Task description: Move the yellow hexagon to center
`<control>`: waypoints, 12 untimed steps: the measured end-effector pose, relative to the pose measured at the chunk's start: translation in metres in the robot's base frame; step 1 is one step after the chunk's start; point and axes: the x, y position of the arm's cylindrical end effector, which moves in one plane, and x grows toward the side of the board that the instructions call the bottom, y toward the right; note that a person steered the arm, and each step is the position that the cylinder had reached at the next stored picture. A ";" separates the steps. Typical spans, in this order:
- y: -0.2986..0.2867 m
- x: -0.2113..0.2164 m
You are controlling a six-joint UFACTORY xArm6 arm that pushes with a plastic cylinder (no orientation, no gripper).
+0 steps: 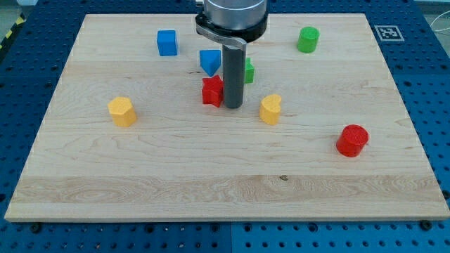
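Note:
The yellow hexagon sits on the wooden board at the view's left, about mid-height. My tip rests near the board's middle, far to the right of the hexagon. It stands just right of a red star block, touching or nearly touching it. A yellow heart block lies a short way to the tip's right.
A blue cube and a blue wedge-shaped block lie above the tip. A green block is partly hidden behind the rod. A green cylinder is at the top right and a red cylinder at the right.

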 end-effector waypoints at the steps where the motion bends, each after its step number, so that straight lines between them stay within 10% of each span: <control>1: -0.001 0.021; 5: -0.124 0.106; 8: -0.251 0.007; 12: -0.136 0.028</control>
